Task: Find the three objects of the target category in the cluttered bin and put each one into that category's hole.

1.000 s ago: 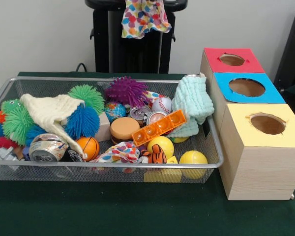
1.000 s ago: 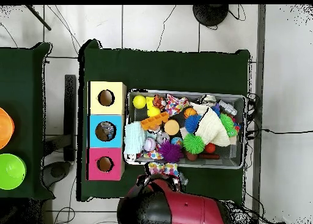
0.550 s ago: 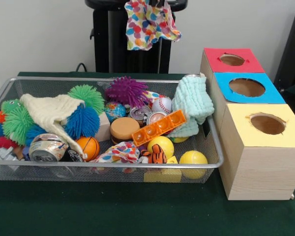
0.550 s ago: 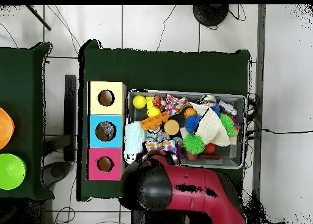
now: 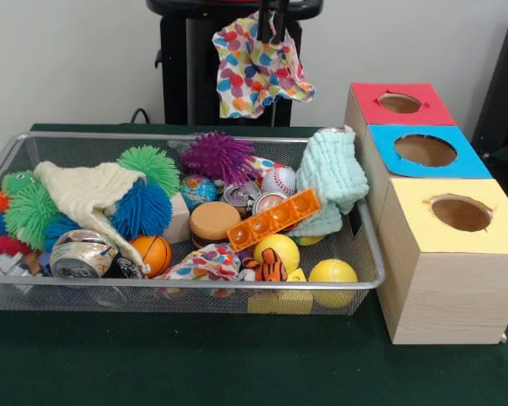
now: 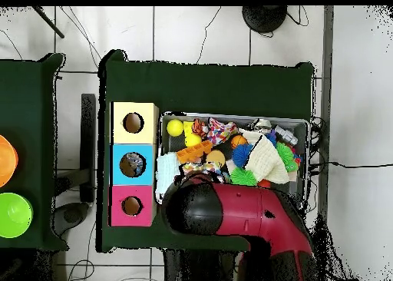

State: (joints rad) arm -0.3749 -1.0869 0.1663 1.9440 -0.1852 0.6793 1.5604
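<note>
A cloth with coloured spots [image 5: 259, 68] hangs from my gripper [image 5: 271, 32], which is shut on its top edge. It hangs above the back rim of the wire bin [image 5: 178, 289], over a purple spiky ball [image 5: 219, 156]. In the overhead view the arm [image 6: 230, 215] covers the bin's near side, and only the spotted cloth's edge [image 6: 201, 169] shows. Other cloths lie in the bin: a mint one [image 5: 330, 173], a cream knitted one [image 5: 89, 190] and a patterned one [image 5: 205, 262]. Red [image 5: 400, 103], blue [image 5: 425, 150] and yellow [image 5: 459, 213] boxes with holes stand to the right.
The bin also holds spiky balls, yellow balls [image 5: 332, 272], a baseball [image 5: 278, 179], tins [image 5: 82, 254] and an orange tray [image 5: 273, 220]. Something lies inside the blue box's hole [image 6: 133, 164]. A green and an orange bowl [image 6: 14, 215] sit on a side table.
The gripper has come down and towards the bin with the spotted cloth, which now hangs lower. In the overhead view the arm has swung over the bin's near side.
</note>
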